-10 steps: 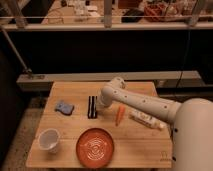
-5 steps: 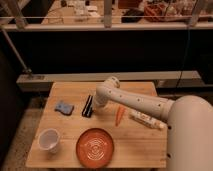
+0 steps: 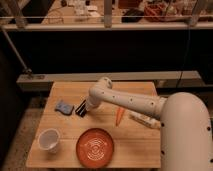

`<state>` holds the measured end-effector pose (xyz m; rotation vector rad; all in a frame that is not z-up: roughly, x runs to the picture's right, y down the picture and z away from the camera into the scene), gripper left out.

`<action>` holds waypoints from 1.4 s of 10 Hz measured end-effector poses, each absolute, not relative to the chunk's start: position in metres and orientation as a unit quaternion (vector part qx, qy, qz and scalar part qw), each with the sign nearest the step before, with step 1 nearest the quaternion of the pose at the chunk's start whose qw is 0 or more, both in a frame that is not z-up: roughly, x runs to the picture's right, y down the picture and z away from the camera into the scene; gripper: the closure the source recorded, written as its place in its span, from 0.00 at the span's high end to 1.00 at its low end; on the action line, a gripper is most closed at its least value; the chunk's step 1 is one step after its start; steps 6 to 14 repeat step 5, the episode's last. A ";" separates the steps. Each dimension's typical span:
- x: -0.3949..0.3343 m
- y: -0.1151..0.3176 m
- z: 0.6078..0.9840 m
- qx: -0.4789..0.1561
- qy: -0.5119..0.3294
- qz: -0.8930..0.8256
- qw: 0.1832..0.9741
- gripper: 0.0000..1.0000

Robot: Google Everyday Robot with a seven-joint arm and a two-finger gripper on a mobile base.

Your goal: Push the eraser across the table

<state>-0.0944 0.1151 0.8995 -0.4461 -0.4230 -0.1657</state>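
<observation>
Worktop [image 3: 65,125] left to right: white cup [image 3: 49,139] near the front-left corner, blue-grey sponge pad [image 3: 64,107] toward the left edge, eraser [image 3: 80,108] just beside the pad's right side, lying tilted, left of centre and closer to the far edge than the front one. Tool [image 3: 88,107] sits low at the eraser's right side, apparently touching it; whether it's spread or pressed together I cannot tell. Orange ridged plate [image 3: 95,146] by the front edge mid-worktop, carrot [image 3: 119,116] right of centre, white arm [image 3: 131,101] coming in from the right side.
</observation>
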 end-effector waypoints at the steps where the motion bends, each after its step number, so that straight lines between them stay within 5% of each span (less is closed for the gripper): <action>1: -0.095 0.116 0.899 -0.219 -0.210 -0.084 0.949 0.01; 14: -0.126 0.120 0.897 -0.214 -0.217 -0.096 0.948 0.01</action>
